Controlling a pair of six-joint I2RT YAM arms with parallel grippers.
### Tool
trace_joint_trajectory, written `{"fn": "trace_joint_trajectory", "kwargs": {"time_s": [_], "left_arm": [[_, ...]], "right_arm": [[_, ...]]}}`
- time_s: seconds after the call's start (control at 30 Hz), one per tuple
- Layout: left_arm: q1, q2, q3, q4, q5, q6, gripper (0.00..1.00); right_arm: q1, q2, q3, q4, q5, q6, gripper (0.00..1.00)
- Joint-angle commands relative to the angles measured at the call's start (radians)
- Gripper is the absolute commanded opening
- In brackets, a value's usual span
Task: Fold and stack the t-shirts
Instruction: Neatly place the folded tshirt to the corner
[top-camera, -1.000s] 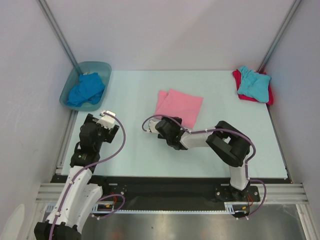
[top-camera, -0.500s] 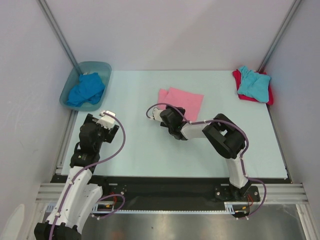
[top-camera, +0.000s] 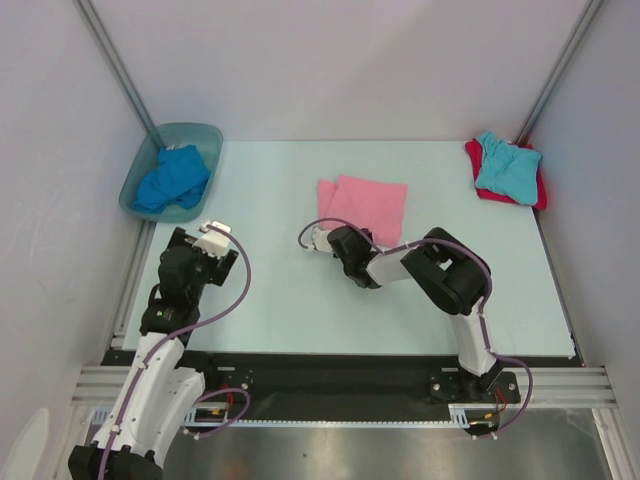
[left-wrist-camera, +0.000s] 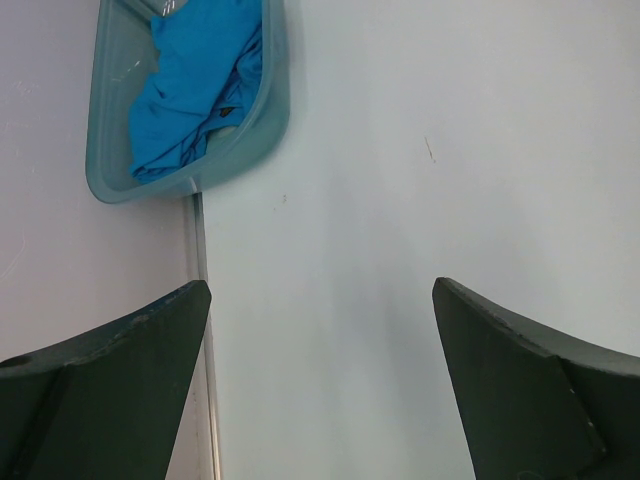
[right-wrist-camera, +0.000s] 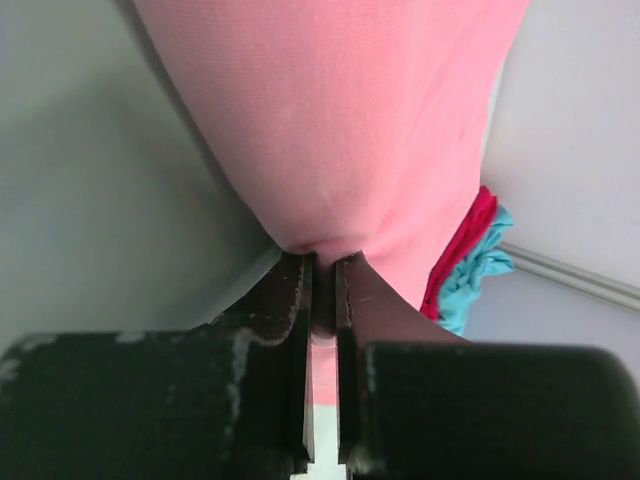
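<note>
You have a pink t-shirt of soft matt cloth with a fine, even knit. Your right gripper looks like hard matt black plastic, scuffed pale along its edges. The tub is smooth translucent plastic with a slight gloss, and the royal blue t-shirt in it is limp matt cloth. The table looks smooth and matt

Plain pink shirt, bright blue shirt, turquoise shirt, red shirt, see-through blue-green tub, pale green tabletop, black left tool, black right tool, purple cables
</note>
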Motion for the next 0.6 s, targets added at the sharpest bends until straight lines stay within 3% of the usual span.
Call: {"fn": "trace_joint_trajectory", "kwargs": {"time_s": [0.0,0.33,0.57], "left_arm": [[-0.006,-0.008,0.023,0.021,0.005,-0.004,1.0],[-0.007,-0.002,0.021,0.024,0.006,-0.004,1.0],[-0.006,-0.002,0.021,0.023,0.005,-0.004,1.0]], "right_arm": [[-0.013,-0.034,-0.094,0.07,0.082,-0.122,0.0],[-0.029,-0.216,-0.104,0.249,0.124,-0.34,0.0],[-0.065,-0.301,-0.03,0.26,0.107,-0.422,0.0]]}}
